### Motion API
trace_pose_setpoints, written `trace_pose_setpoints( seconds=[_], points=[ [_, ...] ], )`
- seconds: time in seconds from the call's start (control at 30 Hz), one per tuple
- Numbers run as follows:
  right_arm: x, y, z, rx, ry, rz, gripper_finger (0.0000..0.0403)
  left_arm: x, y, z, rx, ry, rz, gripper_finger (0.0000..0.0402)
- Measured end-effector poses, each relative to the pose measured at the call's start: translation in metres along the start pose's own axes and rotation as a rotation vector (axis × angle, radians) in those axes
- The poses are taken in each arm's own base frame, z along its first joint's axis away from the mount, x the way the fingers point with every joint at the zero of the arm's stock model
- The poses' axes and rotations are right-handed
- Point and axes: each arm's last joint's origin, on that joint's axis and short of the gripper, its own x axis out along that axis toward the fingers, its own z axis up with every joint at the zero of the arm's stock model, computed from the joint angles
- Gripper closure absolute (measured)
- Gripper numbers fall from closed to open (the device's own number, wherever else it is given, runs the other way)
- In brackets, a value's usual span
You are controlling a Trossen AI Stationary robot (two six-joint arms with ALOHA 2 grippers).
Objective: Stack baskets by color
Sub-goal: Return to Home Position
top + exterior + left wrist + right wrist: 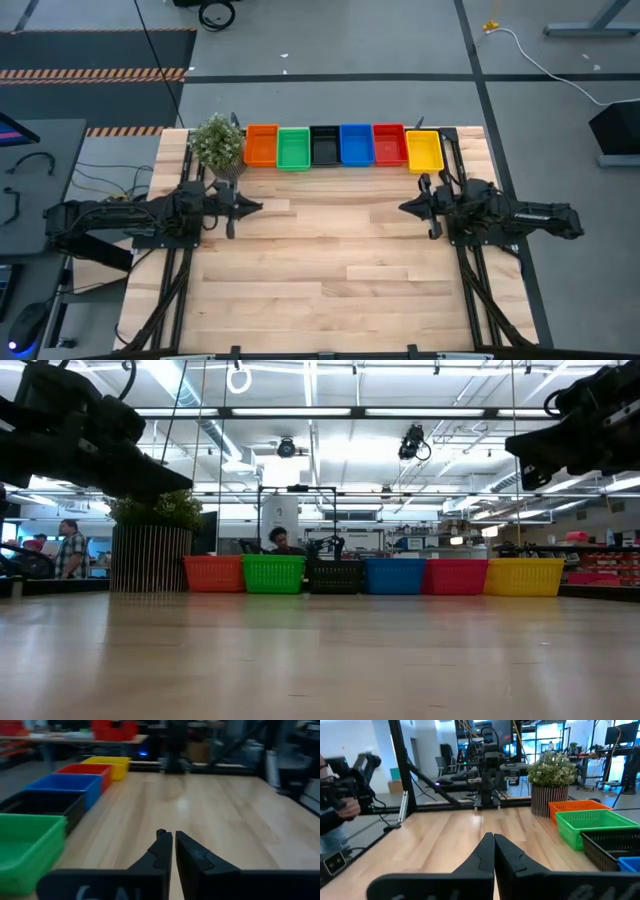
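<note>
Six baskets stand side by side on their bottoms along the table's far edge: orange [261, 146], green [293, 149], black [324, 146], blue [356, 144], red [389, 144] and yellow [424, 151]. The low view shows the same row, from the orange basket [213, 573] to the yellow basket [524, 576]. My left gripper [258, 208] hangs over the table's left side, pointing level toward the middle, its fingertips almost together [173, 836] with nothing between them. My right gripper [402, 208] faces it from the right side, shut and empty [494, 837].
A potted plant [217, 142] stands at the left end of the row, beside the orange basket. Bare wooden tabletop [330, 260] stretches between the two arms and toward the near edge. People show in the room beyond, one at the edge of the right wrist view [335, 805].
</note>
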Motion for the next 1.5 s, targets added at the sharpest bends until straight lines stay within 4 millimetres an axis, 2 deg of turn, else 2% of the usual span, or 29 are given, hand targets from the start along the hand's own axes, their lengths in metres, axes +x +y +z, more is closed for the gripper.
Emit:
trace_pose_setpoints(
  seconds=[0.13,0.47,0.6,0.83,1.03,1.37,1.5],
  points=[
    [-0.001,0.0,0.001,0.017,-0.014,-0.001,0.0401,-0.004,-0.001,0.002,0.008,-0.02,-0.025,0.0375],
    [-0.001,0.0,0.001,0.027,-0.014,-0.019,0.04,-0.027,0.002,0.006,0.021,-0.093,0.059,0.0388],
    [-0.001,0.0,0.001,0.027,-0.014,-0.019,0.04,-0.036,0.003,0.012,0.03,-0.185,0.079,0.0386],
    [0.0,-0.001,0.0,0.055,-0.006,-0.025,0.0399,-0.036,0.005,0.012,-0.014,-0.186,0.119,0.0385],
    [0.0,-0.003,-0.002,0.061,0.012,-0.103,0.0397,-0.036,0.006,0.012,-0.11,-0.186,0.123,0.0381],
    [0.001,-0.003,-0.001,0.059,0.01,-0.102,0.0391,-0.036,0.005,0.014,-0.102,-0.206,0.117,0.0384],
    [0.001,-0.003,-0.001,0.058,0.01,-0.102,0.0391,-0.034,-0.002,0.014,-0.104,-0.205,0.08,0.0383]
  ],
)
